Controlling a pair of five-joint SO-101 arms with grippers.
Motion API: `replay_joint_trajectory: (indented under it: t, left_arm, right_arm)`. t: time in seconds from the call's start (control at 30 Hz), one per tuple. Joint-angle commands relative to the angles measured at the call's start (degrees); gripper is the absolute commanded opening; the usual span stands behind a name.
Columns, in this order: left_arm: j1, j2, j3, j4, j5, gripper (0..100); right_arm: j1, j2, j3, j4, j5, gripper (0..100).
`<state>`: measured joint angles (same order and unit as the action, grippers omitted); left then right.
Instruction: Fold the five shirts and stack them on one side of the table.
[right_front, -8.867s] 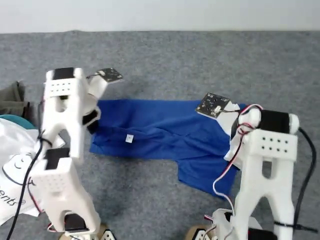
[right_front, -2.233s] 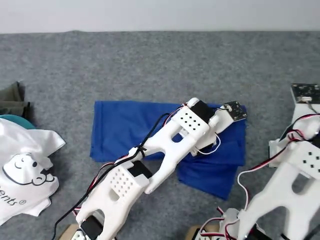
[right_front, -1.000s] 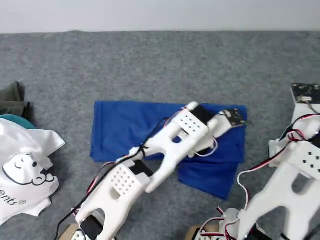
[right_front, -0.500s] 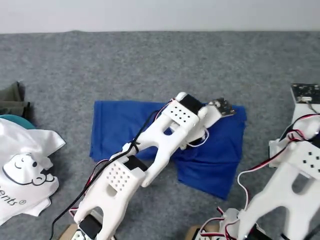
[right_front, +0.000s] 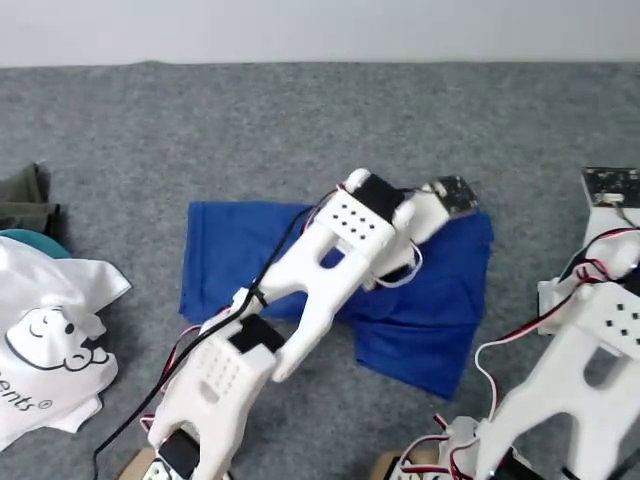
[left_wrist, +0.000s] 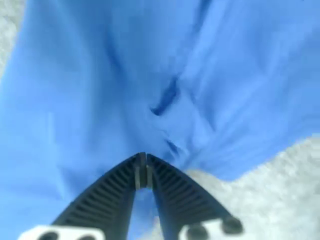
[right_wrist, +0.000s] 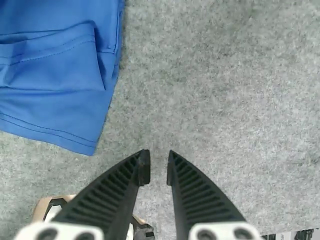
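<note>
Sliding up the blue shirt (right_front: 215, 250) right now, the left hand (left_wrist: 141, 169) is travelling a short way over the shirt's middle, right of centre in the high view. It is staying clenched, tips meeting over blue cloth; whether it is pinching any fabric, I cannot tell. The right hand (right_wrist: 156, 159) is waiting at the far right after pulling off the shirt seconds ago, fingers a slit apart and gripping nothing.

To my eye this is looking like a smoothing pass, so the first shirt is still being folded, a flap poking out at lower right. The white bear-print shirt (right_front: 50, 340), a teal one (right_front: 20, 240) and an olive one (right_front: 25, 195) are lying heaped at the left edge. A grey felt-like tabletop (right_front: 300, 130) is carrying everything, a pale wall (right_front: 300, 30) running along the top.
</note>
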<state>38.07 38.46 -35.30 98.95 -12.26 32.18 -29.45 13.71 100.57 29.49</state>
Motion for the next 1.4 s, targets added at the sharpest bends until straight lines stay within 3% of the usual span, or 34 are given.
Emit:
replay_joint_trajectory:
  t: [0.0,0.1,0.3,0.53,0.8,0.9,1.03,1.17,1.37]
  left_arm:
    - [3.6,-8.0,5.7,1.5,0.7,1]
    - [7.9,-10.5,9.7,1.5,0.5,3]
    - [14.6,-10.7,13.2,1.4,0.8,17]
    - [19.4,-8.2,13.8,-0.3,0.5,21]
    - [19.5,3.3,11.4,-3.1,0.7,21]
    - [19.4,5.5,9.2,-4.2,0.8,15]
    - [19.4,6.1,5.6,-3.6,0.5,7]
    - [19.4,5.9,0.1,1.5,0.6,7]
    - [19.7,4.0,-2.1,1.6,0.4,7]
  right_arm:
    - [-0.3,-1.4,-1.1,2.2,-0.4,6.9]
    - [1.4,-3.8,-3.3,2.2,-0.4,7.2]
    - [4.6,-9.8,-6.7,2.2,-0.2,7.2]
    - [4.7,-12.4,-6.6,2.2,-0.2,7.2]
    - [4.7,-12.9,-6.6,2.2,-0.2,7.2]
    - [4.7,-12.9,-6.6,2.2,-0.2,7.2]
    - [4.7,-12.9,-6.6,2.3,-0.2,7.2]
    - [4.7,-12.9,-6.6,2.3,-0.2,7.2]
    - [4.7,-12.9,-6.6,2.3,-0.2,7.2]
